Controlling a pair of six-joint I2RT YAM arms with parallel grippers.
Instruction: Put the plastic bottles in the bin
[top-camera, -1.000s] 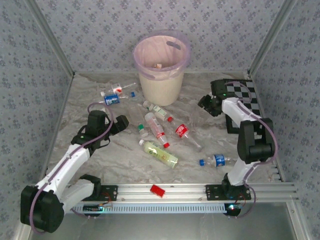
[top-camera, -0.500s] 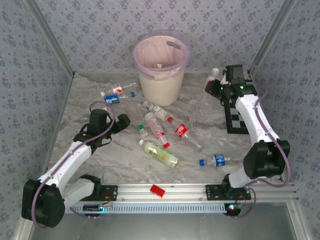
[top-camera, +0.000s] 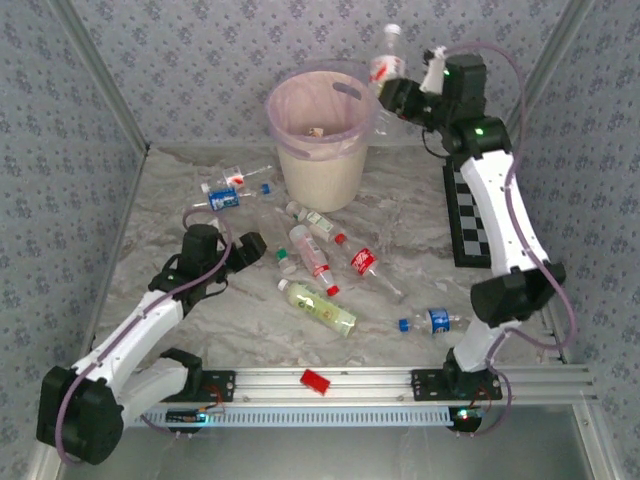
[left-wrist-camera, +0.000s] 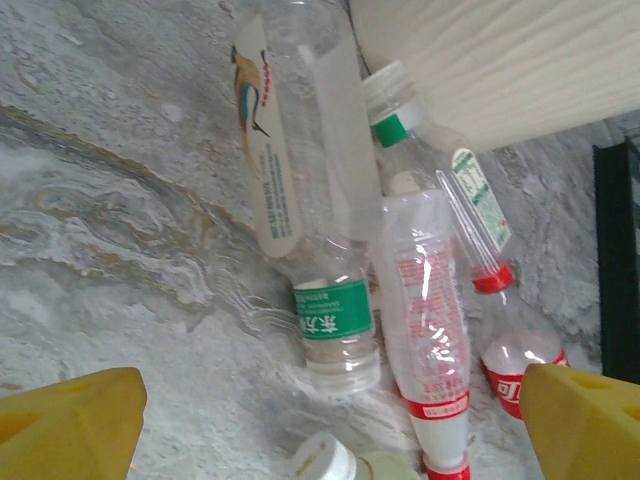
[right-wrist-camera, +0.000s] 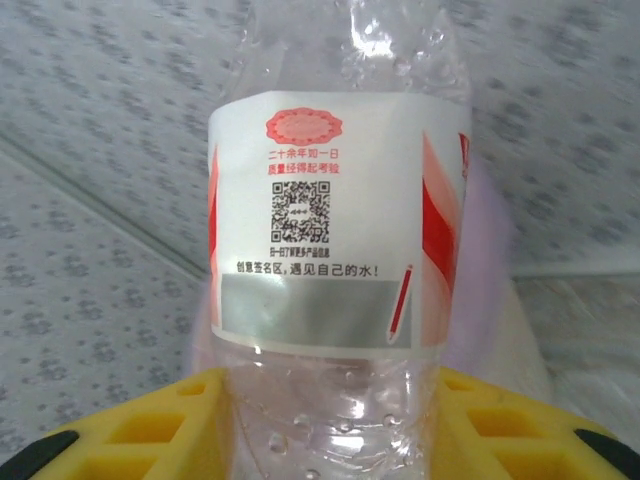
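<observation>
The bin (top-camera: 318, 172), cream with a pink bag, stands at the back centre. My right gripper (top-camera: 396, 95) is raised just right of its rim and is shut on a clear plastic bottle (top-camera: 386, 64) with a white and red label (right-wrist-camera: 335, 230); the yellow fingers (right-wrist-camera: 130, 435) clamp its lower body. Several plastic bottles lie in front of the bin: a yellowish one (top-camera: 320, 307), a red-labelled one (top-camera: 364, 262) and a blue-capped one (top-camera: 430, 322). My left gripper (top-camera: 250, 246) is open and low beside them, its fingertips (left-wrist-camera: 70, 420) wide apart, with a green-labelled bottle (left-wrist-camera: 335, 322) ahead of it.
More bottles lie left of the bin (top-camera: 225, 195). A chequered board (top-camera: 476, 225) lies at the right. A red block (top-camera: 316, 381) sits on the aluminium rail (top-camera: 380, 385) at the near edge. Patterned walls close in the left, back and right.
My right gripper closed on a bottle near the chequered board and carried it up and left to beside the bin's rim. The left gripper edged slightly nearer the bottles, still open.
</observation>
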